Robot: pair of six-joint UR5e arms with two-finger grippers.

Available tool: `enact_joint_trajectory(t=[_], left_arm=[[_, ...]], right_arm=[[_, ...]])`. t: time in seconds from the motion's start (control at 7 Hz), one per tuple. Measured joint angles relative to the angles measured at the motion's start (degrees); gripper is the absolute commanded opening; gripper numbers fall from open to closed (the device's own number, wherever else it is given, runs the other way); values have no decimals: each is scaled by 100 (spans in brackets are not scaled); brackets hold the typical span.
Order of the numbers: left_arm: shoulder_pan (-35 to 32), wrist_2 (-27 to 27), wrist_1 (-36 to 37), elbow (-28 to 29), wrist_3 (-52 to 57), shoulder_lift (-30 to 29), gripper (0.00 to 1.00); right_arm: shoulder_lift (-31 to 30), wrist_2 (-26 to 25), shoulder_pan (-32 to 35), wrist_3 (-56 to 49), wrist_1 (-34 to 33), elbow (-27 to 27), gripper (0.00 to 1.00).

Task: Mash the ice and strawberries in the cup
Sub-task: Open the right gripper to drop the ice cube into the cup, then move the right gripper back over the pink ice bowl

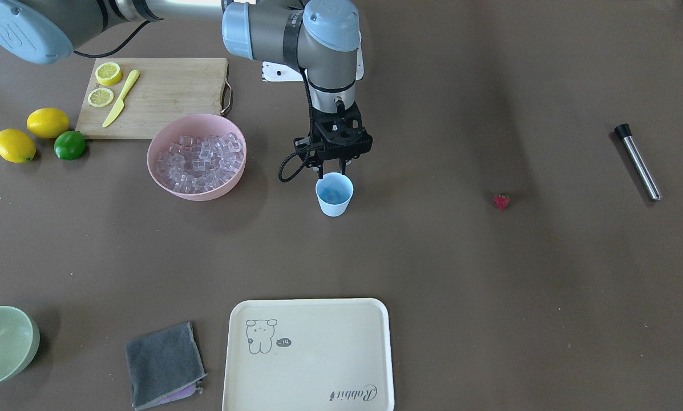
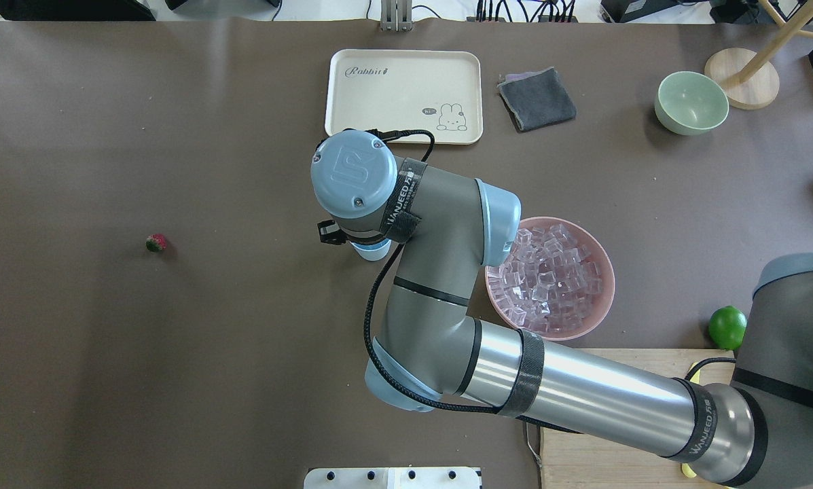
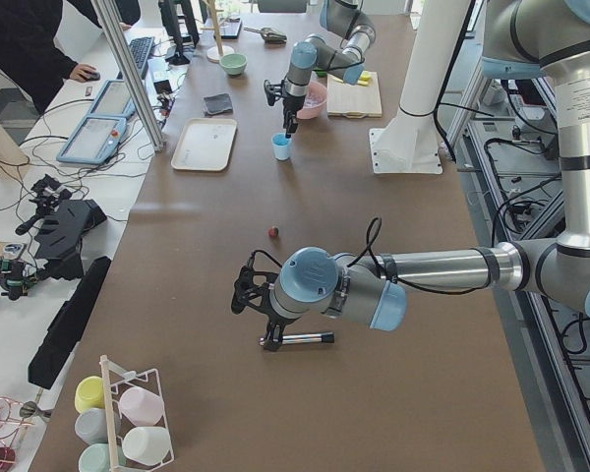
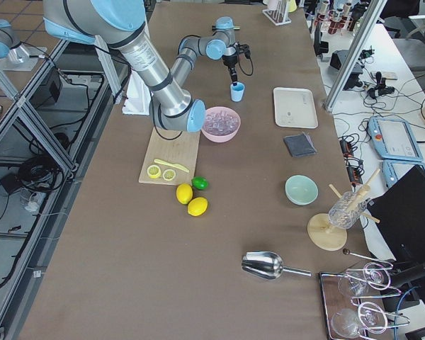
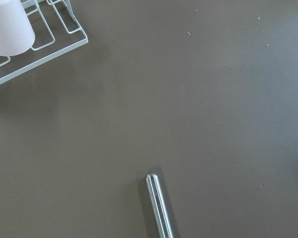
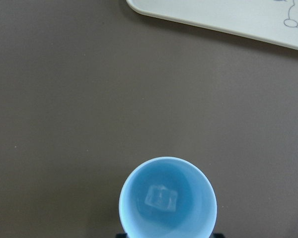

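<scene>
Right wrist-mounted view: one ice cube (image 6: 161,197) lies in the cup (image 6: 193,208) mid-worktop (image 1: 432,257), the right pincer (image 1: 333,170) spread and empty above it, so loading seems underway, the distant strawberry (image 1: 501,201) probably next; left pincer (image 3: 259,313) state indeterminable.

I see one ice cube (image 6: 161,197) in the cup (image 1: 334,194). The bowl (image 1: 204,194) of ice (image 1: 201,160) sits near on its right, the strawberry (image 1: 501,201) well to its left, the tray (image 1: 318,365) beyond it.
</scene>
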Motion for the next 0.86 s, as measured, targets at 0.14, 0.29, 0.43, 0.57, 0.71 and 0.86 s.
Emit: enact_joint_trajectory(t=[0.14, 0.29, 0.43, 0.57, 0.71, 0.86], left_arm=[[0, -2, -4, -4, 0, 3, 99], [0, -6, -6, -11, 0, 4, 99], [-1, -8, -7, -27, 0, 4, 99], [-1, -9, -7, -46, 0, 10, 99], [-1, -9, -11, -48, 0, 19, 99], [1, -7, -19, -35, 0, 25, 99]], right_arm=[[-44, 3, 6, 2, -10, 66, 98], [-295, 7, 20, -22, -20, 340, 98], [-818, 34, 90, -119, -24, 907, 97], [-1340, 126, 238, -247, -54, 1471, 97], [-1748, 234, 401, -331, -163, 1869, 97], [-2088, 252, 526, -365, -304, 2133, 97]])
